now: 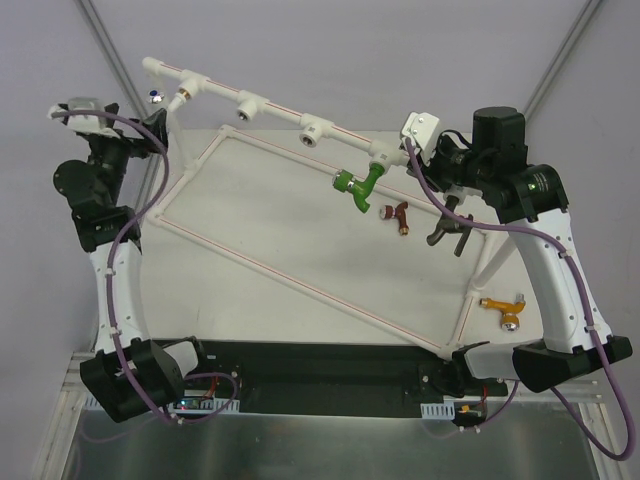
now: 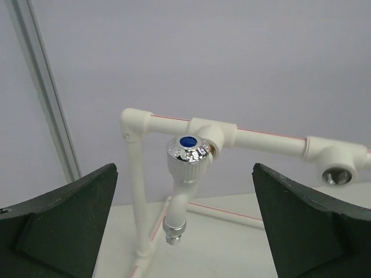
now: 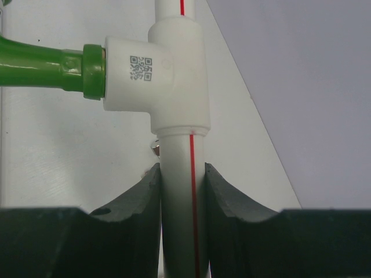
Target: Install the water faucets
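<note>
A white faucet (image 2: 186, 168) with a chrome, blue-dotted cap hangs from the leftmost tee of the white pipe frame (image 1: 270, 108); it also shows in the top view (image 1: 156, 97). My left gripper (image 2: 185, 231) is open and empty, just in front of this faucet and apart from it. A green faucet (image 1: 355, 184) sits in the second tee (image 3: 168, 75) from the right, and it also shows in the right wrist view (image 3: 40, 63). My right gripper (image 3: 182, 174) is shut on the frame's pipe (image 3: 179, 150) just beside that tee. Dark red (image 1: 400, 215) and orange (image 1: 505, 305) faucets lie loose on the table; a dark grey one hangs from the rightmost tee.
Two middle tees (image 1: 245, 105) (image 1: 315, 130) show open metal sockets; one also shows in the left wrist view (image 2: 336, 168). The frame's lower rectangle (image 1: 300, 285) lies across the white mat. Grey cage posts (image 1: 110, 50) stand at the back corners.
</note>
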Robot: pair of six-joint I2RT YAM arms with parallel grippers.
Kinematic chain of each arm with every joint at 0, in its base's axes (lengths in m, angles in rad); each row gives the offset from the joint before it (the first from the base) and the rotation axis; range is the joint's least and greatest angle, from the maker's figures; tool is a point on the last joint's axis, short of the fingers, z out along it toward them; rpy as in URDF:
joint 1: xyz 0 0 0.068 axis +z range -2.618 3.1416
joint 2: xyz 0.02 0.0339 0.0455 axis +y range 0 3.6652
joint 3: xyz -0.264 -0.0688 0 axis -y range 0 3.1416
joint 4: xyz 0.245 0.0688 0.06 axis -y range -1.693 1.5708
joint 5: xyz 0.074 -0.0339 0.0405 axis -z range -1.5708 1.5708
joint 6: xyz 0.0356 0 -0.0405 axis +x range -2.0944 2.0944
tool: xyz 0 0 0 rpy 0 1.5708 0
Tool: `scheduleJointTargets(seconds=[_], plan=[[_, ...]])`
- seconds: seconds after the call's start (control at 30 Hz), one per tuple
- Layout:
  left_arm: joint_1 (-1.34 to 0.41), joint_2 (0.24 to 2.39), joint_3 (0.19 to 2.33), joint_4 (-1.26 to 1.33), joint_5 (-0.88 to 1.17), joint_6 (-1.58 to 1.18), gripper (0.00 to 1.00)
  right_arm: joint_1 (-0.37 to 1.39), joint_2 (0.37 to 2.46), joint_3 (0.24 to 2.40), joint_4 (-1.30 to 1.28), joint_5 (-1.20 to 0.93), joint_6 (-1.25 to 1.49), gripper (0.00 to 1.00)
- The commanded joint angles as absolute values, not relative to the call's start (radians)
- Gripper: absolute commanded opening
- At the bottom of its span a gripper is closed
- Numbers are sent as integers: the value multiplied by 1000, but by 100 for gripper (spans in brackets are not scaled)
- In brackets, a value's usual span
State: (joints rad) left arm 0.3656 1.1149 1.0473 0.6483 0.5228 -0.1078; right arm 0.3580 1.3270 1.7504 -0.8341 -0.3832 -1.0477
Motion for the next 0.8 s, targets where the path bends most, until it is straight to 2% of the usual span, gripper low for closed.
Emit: scheduleJointTargets(seconds=[0.0, 0.13, 0.33, 0.53, 0.77], plan=[[420, 1092, 1202, 398, 414, -608, 99, 374, 1318, 1752, -799, -411, -1029, 2], [472, 1066, 1209, 276, 313, -924, 99, 376, 1307, 1733, -790, -402, -1037, 2], [512, 1109, 1227, 253, 380, -1196, 96, 374, 1290, 1707, -779, -390, -1048, 2], [509, 1235, 1361, 222, 514, -1204, 97, 374, 1284, 1692, -767, -405, -1045, 2], [465, 1315, 1488, 164, 554, -834, 99, 373, 1284, 1690, -764, -406, -1045, 2]])
